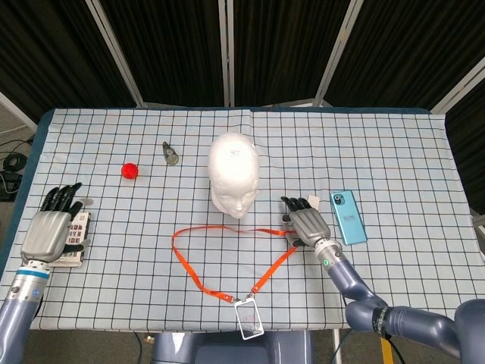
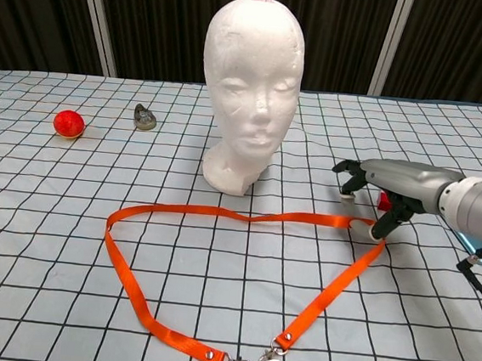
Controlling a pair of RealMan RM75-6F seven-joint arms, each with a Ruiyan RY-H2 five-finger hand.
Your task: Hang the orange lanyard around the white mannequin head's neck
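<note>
orange lanyard flat on table | right hand fingers touching its corner, grip unclear

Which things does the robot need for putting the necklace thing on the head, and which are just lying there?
Needed:
orange lanyard, flat on the table
white mannequin head, upright
right hand, at the lanyard's right corner

Just lying about:
red ball
blue phone
small grey object
card under the left hand

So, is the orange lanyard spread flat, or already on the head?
Spread flat: the orange lanyard lies as an open loop in front of the mannequin head.
</note>
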